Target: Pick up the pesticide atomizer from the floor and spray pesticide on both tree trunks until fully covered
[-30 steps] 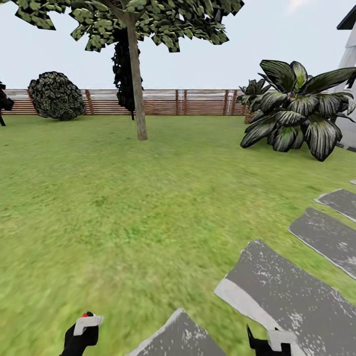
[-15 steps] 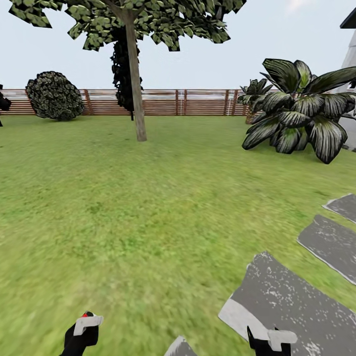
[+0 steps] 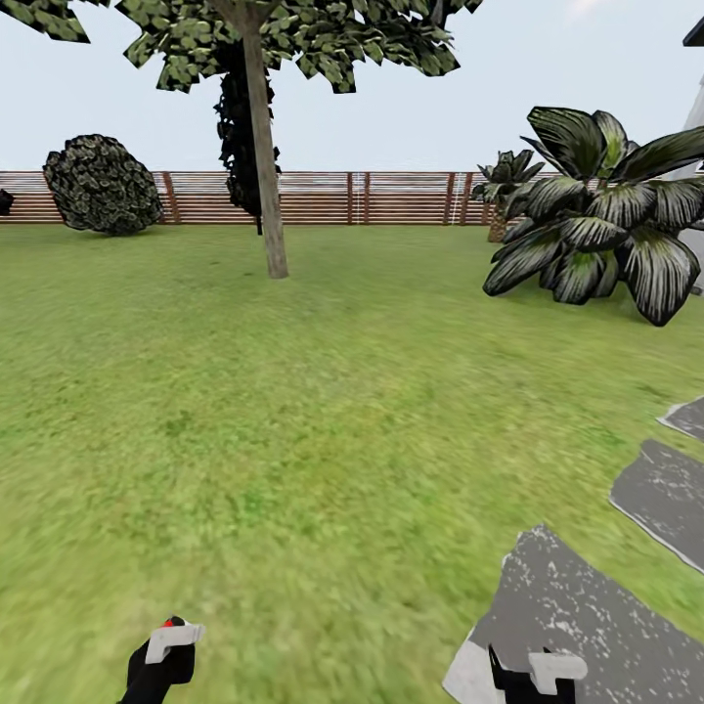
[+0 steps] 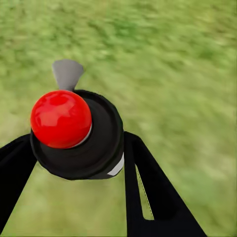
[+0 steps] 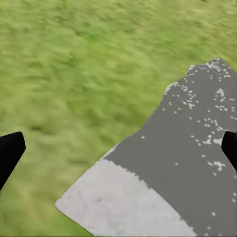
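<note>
Head view: left end effector (image 3: 161,657) at 7 o'clock, clamped on the atomizer (image 3: 172,623), red cap just visible. Right end effector (image 3: 533,675) at 5 o'clock, spread wide, over a stepping stone (image 3: 587,616); three stones visible. One tree (image 3: 262,147) at 11 o'clock, pale leaning trunk, well apart across the lawn (image 3: 293,411).

Left wrist: atomizer (image 4: 74,133), black body, red ball cap, grey nozzle, gripped between both fingers (image 4: 148,187).

Right wrist: fingertips (image 5: 10,153) far apart, nothing held, one stone (image 5: 168,173) below.
</note>
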Controlling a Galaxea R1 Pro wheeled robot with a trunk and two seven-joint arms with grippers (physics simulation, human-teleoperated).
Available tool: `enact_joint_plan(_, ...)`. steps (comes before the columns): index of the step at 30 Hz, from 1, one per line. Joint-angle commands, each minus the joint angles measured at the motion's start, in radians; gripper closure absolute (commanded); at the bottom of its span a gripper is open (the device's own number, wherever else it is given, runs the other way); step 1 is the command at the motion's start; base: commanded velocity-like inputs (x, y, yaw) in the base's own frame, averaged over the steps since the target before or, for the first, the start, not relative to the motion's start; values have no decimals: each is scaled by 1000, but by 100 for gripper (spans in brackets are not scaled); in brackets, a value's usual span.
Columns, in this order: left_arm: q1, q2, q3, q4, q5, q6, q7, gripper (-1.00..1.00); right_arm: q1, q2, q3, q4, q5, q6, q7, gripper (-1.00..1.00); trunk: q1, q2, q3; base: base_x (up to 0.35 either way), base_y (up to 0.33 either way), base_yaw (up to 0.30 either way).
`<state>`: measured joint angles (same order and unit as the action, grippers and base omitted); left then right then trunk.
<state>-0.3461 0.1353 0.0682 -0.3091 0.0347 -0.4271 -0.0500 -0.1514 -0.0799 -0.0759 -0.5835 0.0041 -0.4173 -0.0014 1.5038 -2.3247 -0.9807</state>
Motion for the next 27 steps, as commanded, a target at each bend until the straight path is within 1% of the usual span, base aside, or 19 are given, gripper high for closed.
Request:
enact_joint_plan(1,-1,0,4,1,4,-3,-5,100,0,0,-1,1,1,-3,0,-100,0,0,-1,337,0,0)
enact_joint_plan(4,-1,0,4,1,4,-2,-5,100,0,0,-1,1,1,-3,0,-100,0,0,-1,337,0,28)
enact_joint_plan(7,-1,0,4,1,4,-2,-5,100,-1,0,0,0,1,-3,0,-100,0,0,-1,337,0,157)
enact_joint_plan(20,-1,0,4,1,4,-2,-5,100,0,0,0,-1,1,-3,0,-100,0,0,-1,337,0,261)
enact_joint_plan(27,-1,0,4,1,2,-2,-5,100,-1,0,0,1,1,-2,0,-100,0,0,-1,337,0,42)
